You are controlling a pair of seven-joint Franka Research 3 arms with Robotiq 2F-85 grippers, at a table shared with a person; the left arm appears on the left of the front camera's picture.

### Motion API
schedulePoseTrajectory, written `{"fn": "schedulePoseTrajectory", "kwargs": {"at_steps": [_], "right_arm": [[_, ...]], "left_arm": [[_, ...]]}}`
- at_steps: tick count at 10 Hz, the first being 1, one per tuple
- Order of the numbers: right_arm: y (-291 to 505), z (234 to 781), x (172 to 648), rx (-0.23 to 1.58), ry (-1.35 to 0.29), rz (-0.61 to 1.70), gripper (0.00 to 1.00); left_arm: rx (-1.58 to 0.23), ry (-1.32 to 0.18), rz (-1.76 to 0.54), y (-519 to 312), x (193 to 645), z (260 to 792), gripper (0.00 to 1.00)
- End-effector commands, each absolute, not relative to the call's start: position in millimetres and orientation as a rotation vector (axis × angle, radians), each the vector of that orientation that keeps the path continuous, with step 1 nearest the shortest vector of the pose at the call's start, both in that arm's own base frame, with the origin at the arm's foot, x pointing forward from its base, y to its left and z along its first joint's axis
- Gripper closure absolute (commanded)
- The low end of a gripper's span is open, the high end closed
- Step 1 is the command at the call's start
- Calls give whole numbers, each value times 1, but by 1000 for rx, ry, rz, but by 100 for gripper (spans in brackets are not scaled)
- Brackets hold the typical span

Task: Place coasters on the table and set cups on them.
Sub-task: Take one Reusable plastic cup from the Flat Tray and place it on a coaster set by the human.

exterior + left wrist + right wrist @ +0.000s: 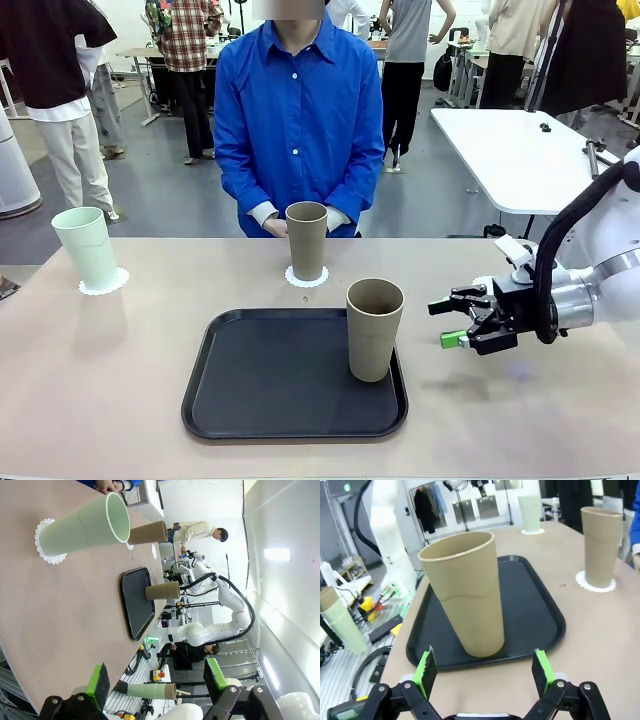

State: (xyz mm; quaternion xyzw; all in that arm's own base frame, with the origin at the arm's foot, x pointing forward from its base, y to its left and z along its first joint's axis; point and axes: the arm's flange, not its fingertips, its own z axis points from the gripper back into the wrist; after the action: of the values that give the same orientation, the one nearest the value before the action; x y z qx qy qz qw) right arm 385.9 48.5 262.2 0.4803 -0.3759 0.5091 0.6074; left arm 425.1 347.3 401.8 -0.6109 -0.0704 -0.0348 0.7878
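Note:
A pale mint cup stands on a lacy white coaster at the far left of the beige table. In the far middle, a tan cup rests on a second coaster. Another tan cup stands upright in the right part of the black tray. My right gripper hovers open just right of that cup, which sits close ahead of its green pads in the right wrist view. My left gripper is open, well back from the mint cup.
A person in a blue shirt stands at the far edge with hands just behind the middle cup. The tray's left half is bare. A white table stands behind on the right.

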Motion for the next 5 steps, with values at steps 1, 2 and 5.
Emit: {"fn": "schedulePoseTrajectory", "kwargs": {"at_steps": [1, 2, 5], "right_arm": [[52, 265, 393, 1147, -854, 1190, 0], [48, 262, 386, 1110, -869, 1177, 0], [48, 262, 386, 1110, -869, 1177, 0]], "left_arm": [[-1312, -150, -70, 348, 424, 403, 0], [-1312, -150, -70, 348, 424, 403, 0], [-1312, -150, -70, 348, 424, 403, 0]]}}
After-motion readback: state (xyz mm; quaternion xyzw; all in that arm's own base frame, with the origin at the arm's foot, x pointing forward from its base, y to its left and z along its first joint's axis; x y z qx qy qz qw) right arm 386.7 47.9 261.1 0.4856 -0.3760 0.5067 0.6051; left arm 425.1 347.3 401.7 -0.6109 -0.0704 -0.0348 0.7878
